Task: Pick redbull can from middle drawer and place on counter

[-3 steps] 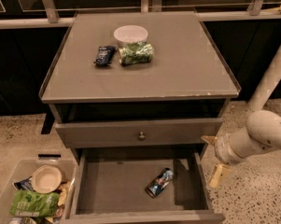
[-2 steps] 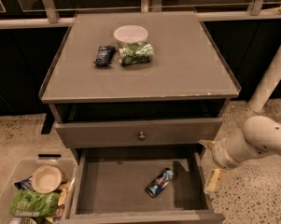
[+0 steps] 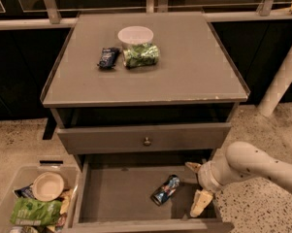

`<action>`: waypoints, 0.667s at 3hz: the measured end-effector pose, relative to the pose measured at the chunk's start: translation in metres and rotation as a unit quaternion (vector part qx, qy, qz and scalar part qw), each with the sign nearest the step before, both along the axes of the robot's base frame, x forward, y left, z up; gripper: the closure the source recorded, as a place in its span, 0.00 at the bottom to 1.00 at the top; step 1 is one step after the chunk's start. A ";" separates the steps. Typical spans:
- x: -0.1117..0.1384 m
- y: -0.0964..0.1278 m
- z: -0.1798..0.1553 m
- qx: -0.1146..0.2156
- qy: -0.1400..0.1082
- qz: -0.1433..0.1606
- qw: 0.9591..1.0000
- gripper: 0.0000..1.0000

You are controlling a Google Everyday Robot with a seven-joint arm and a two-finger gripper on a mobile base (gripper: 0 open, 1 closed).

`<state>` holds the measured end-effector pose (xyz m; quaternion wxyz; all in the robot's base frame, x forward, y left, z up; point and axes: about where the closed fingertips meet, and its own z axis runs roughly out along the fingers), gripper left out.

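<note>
- The redbull can [image 3: 166, 189] lies on its side, slanted, on the floor of the open middle drawer [image 3: 116, 193], right of centre in the lower part of the frame.
- The gripper [image 3: 197, 185] hangs just right of the can at the drawer's right side. Its two pale fingers [image 3: 202, 203] are spread apart with nothing between them, not touching the can.
- The white arm [image 3: 254, 164] runs from the gripper to the lower right edge.
- Above the drawer is a closed drawer front with a round knob [image 3: 146, 141].
- The counter [image 3: 194, 76] fills the upper middle; near its back sit a white bowl [image 3: 136, 34], a dark blue packet [image 3: 108, 57] and a green bag [image 3: 141, 55], close together.
- A clear bin [image 3: 5, 195] of assorted items stands at lower left.
</note>
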<state>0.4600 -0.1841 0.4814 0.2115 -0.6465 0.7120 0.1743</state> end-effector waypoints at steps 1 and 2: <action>0.006 0.027 -0.027 0.020 0.006 0.009 1.000 0.00; 0.018 0.040 -0.048 0.018 0.008 0.002 1.000 0.00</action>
